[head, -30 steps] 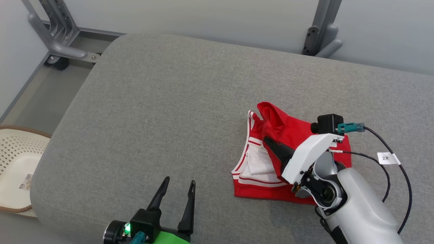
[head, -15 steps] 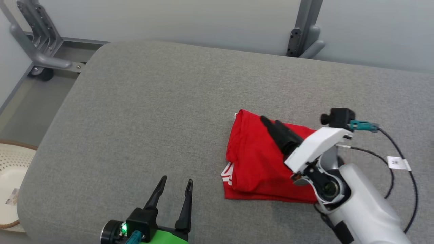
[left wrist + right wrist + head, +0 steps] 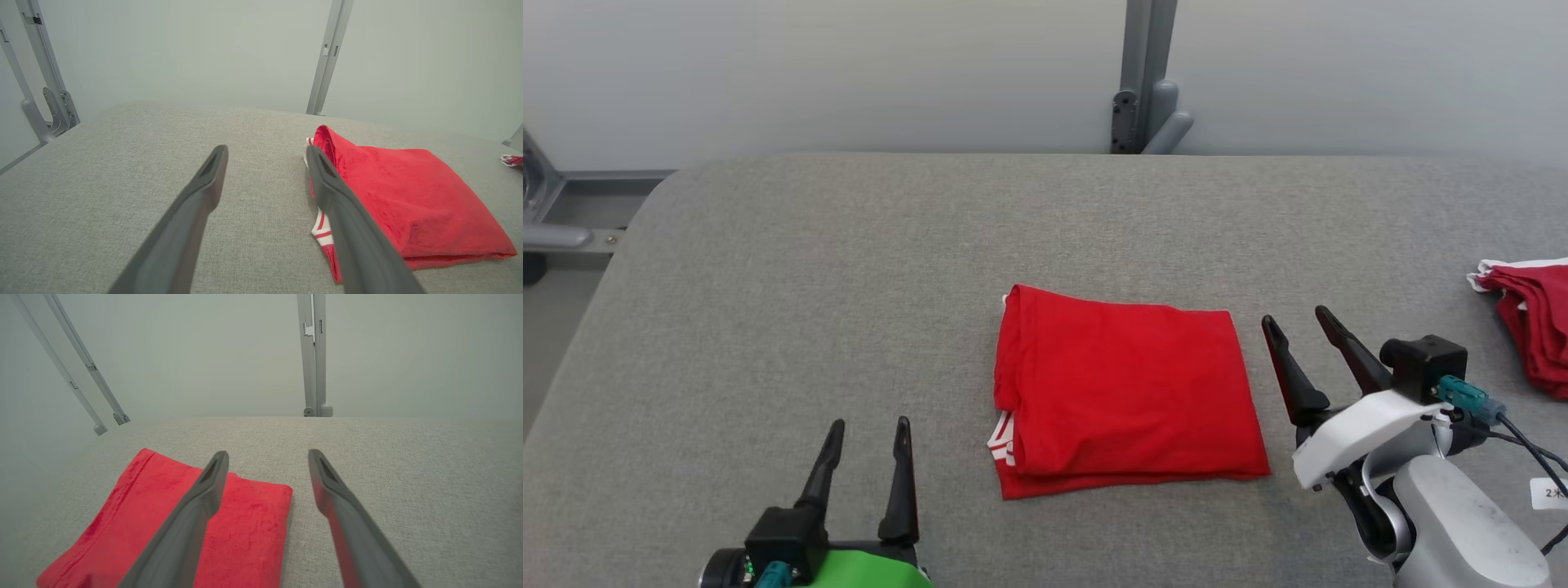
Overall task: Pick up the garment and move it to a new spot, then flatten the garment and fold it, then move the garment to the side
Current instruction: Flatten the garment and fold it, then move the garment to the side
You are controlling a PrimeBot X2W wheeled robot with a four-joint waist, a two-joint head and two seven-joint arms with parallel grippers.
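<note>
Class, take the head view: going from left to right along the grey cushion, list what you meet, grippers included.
In order: left gripper, jaws apart → folded red garment → right gripper, jaws apart → second red garment with white trim, cut off by the right edge.

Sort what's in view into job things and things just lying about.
Job: folded red garment, lying flat on the grey table; left gripper and right gripper, both open, beside it.
Lying about: second red-and-white cloth pile at the table's right edge; grey metal post behind.
</note>
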